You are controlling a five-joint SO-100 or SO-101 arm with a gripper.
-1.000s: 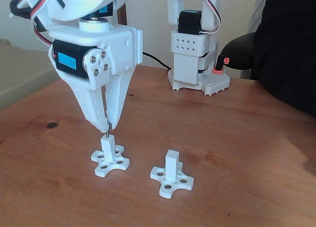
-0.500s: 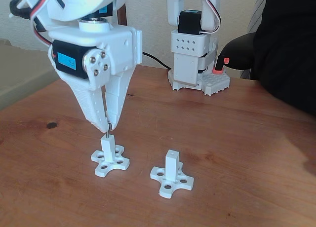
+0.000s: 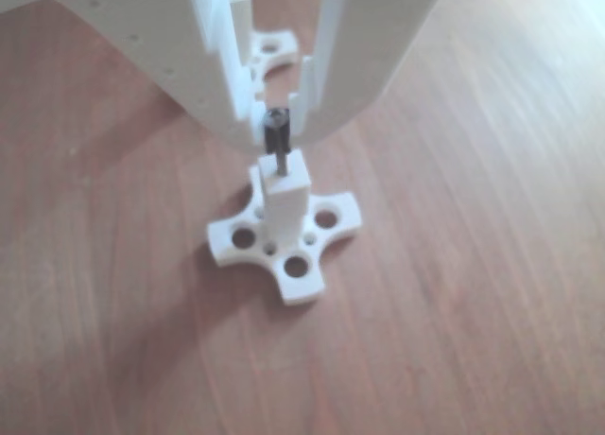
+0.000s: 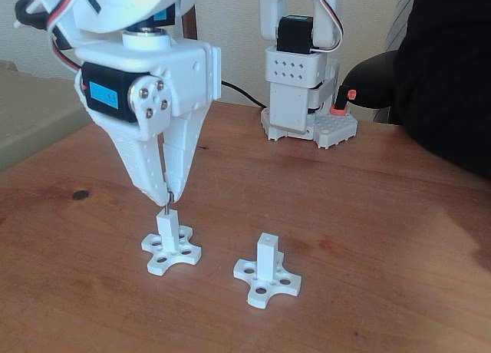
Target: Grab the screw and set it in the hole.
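Screw (image 3: 278, 140) upright between the white fingers (image 3: 236, 113) of the robot's hand (image 3: 277, 123), its dark head pinched at their tips and its thin shank running straight down into the hole (image 3: 281, 179) in the top face of a white square post (image 3: 285, 200). In the other view the post rises from a cross-shaped base (image 3: 284, 238) with round holes in its arms, standing on the wooden tabletop (image 3: 473, 265); the hand comes in from twelve o'clock and is clenched on the screw, tips just above the post without touching it.

In the fixed view the hand (image 4: 168, 199) points down from a white arm with a blue-labelled motor (image 4: 103, 94), and the screw (image 4: 166, 207) shows as a short dark line between the fingertips and the post (image 4: 166, 227) on its base (image 4: 170, 251). A second, look-alike fixture (image 4: 266, 272) stands on the tabletop (image 4: 368, 238) at about four o'clock from the first, well apart from the hand, its post topped by a small dark hole of its own. At about two o'clock from the hand, near the far edge of the tabletop, stands the white base of another arm (image 4: 301, 84) with a black cable (image 4: 244, 94) trailing from it. A person's dark sleeve (image 4: 445, 69) fills the upper right corner of that view, beside a black grip with a red tip (image 4: 347, 97). A small dark knot (image 4: 80, 194) marks the wood at nine o'clock from the hand.
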